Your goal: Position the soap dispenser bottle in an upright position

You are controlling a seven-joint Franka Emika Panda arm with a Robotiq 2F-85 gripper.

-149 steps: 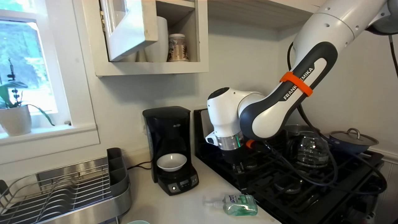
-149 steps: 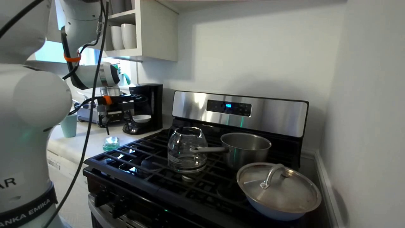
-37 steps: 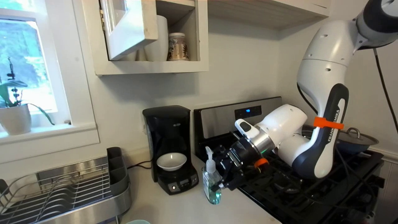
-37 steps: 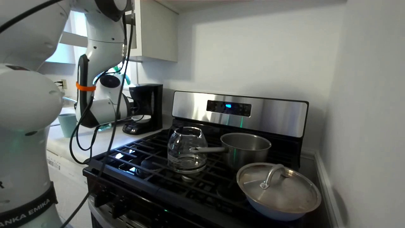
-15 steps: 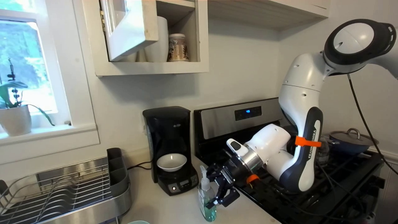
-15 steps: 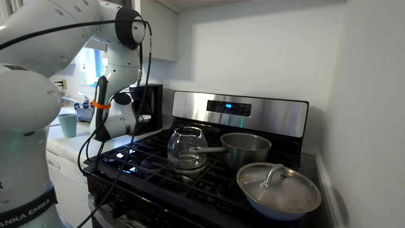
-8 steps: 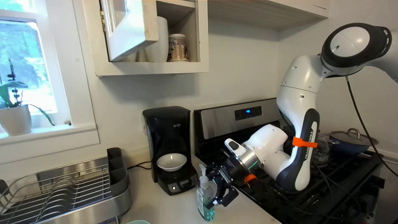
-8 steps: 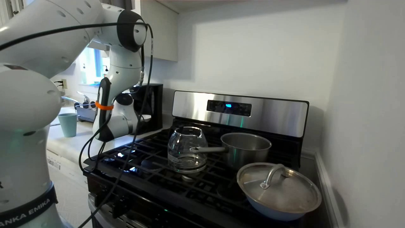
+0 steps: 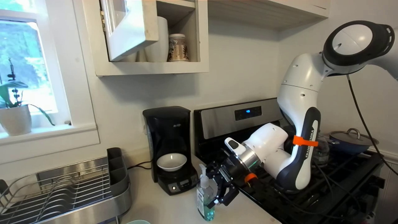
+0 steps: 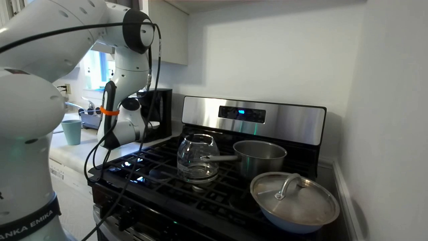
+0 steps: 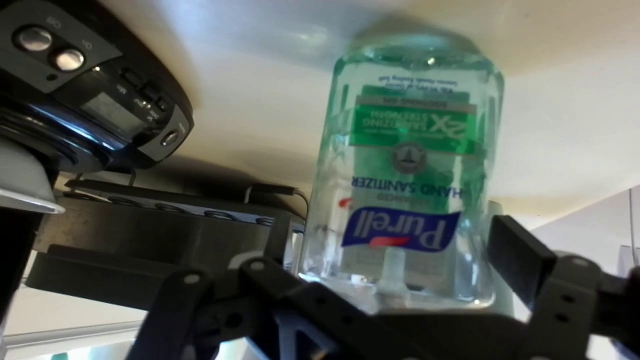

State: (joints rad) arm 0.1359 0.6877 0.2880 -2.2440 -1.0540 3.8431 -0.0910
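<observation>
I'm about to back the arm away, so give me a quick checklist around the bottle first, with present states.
1. Bottle upright: ok; in an exterior view it looks roughly upright, pump on top.
2. End effector clear of it: not ok; in the wrist view the fingers flank it closely.
3. Fingers free of contact: cannot tell; any gaps are too fine to read.
4. Bottle seated flat on the counter: cannot tell.
5. Gap to the coffee maker: ok; counter shows between them in the wrist view.

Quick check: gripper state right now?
Gripper: straddles the bottle; open, not clamped on it, though how far open cannot be told.
</observation>
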